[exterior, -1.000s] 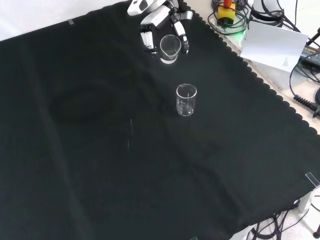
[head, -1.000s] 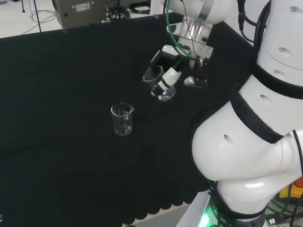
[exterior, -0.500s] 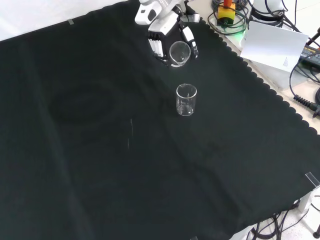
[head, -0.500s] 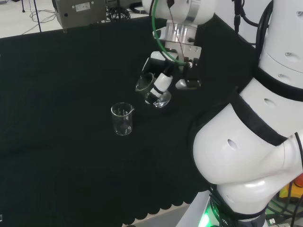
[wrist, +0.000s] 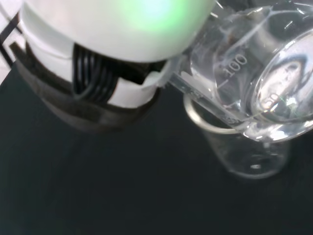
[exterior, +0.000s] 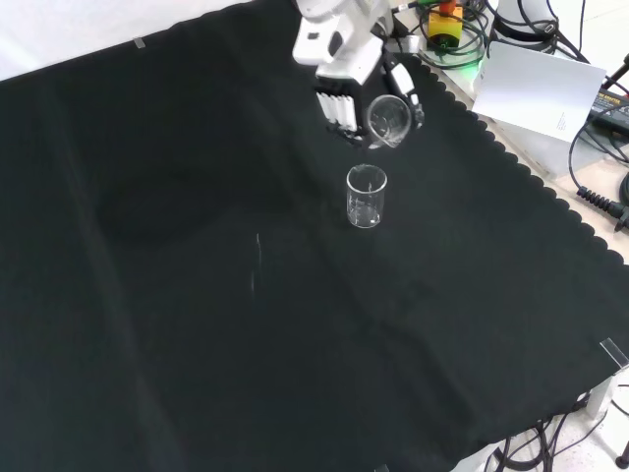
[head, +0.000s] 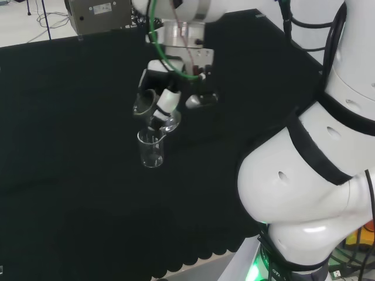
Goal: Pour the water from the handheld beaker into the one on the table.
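Tilting a clear glass beaker [head: 153,111] over a second one, the black and white hand [head: 167,100] hangs above the middle of a desk [head: 70,175] covered in black cloth. Its fingers [exterior: 340,110] are curled round the held beaker, which leans with its mouth toward the left in the head view. Directly below it, an upright clear beaker [head: 151,148] stands on the cloth; in the front view the same standing beaker [exterior: 366,197] sits just below the held beaker [exterior: 389,120], with the hand [exterior: 346,69] reaching in from the top. From the wrist camera, the held beaker [wrist: 254,73] appears close and large with printed measuring marks on its side, and the rim of the standing beaker [wrist: 244,147] lies right beneath it. Whether water is flowing cannot be made out.
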